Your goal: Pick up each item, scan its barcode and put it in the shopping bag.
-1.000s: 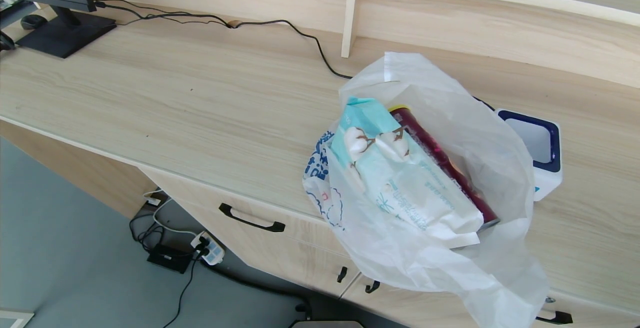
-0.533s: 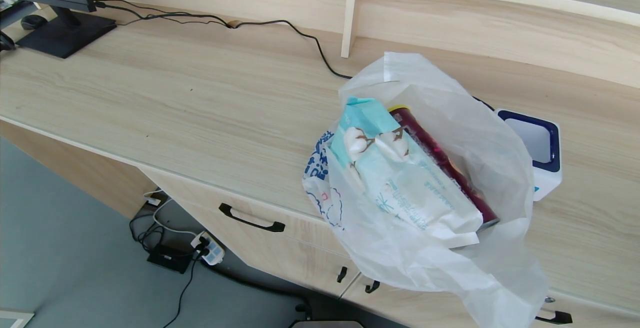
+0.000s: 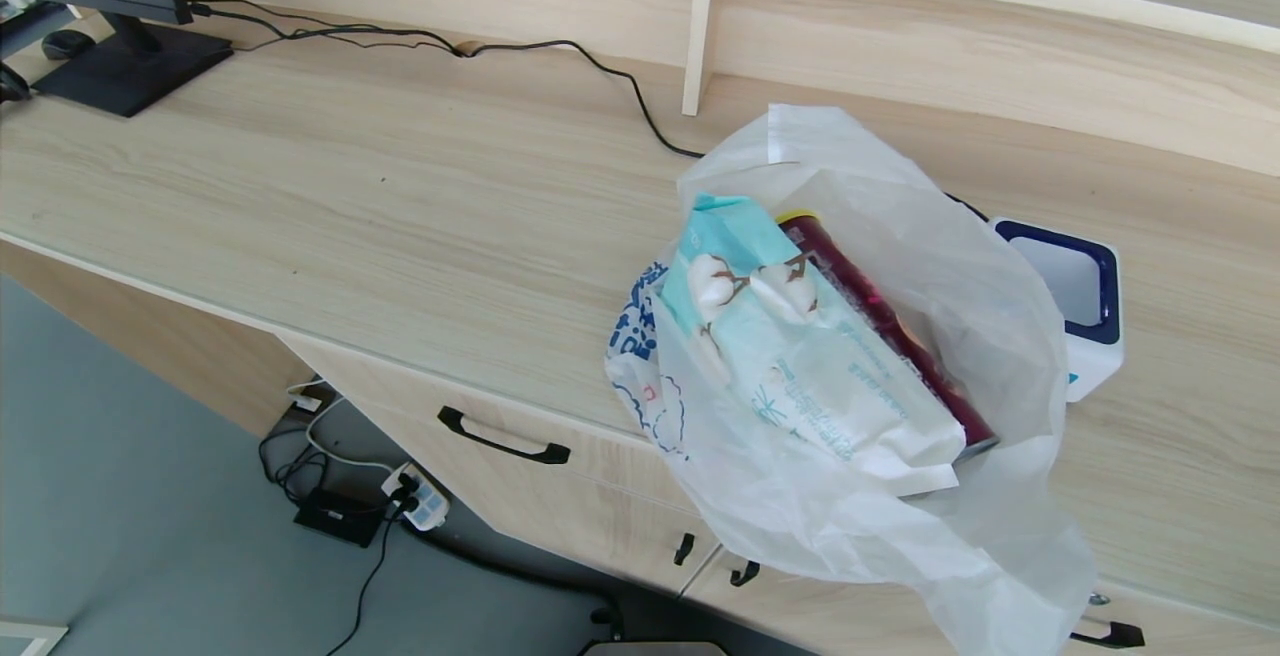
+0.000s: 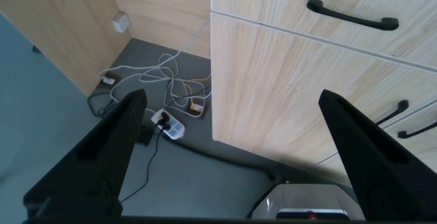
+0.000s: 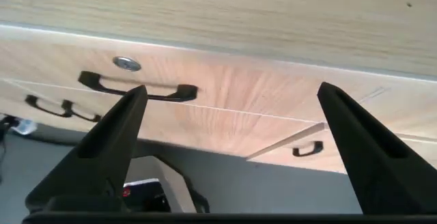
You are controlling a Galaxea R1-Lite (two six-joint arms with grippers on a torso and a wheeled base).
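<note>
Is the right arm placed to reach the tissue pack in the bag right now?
Probably not directly. The right hand sits open below the countertop, facing the drawer fronts, while the tissue pack lies in the shopping bag on top. It would have to rise first; the bag's mouth looks open.

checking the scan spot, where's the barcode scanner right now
In the head view the white, blue-rimmed barcode scanner sits on the wooden counter at the robot's right, beside the shopping bag, which covers part of it.
</note>
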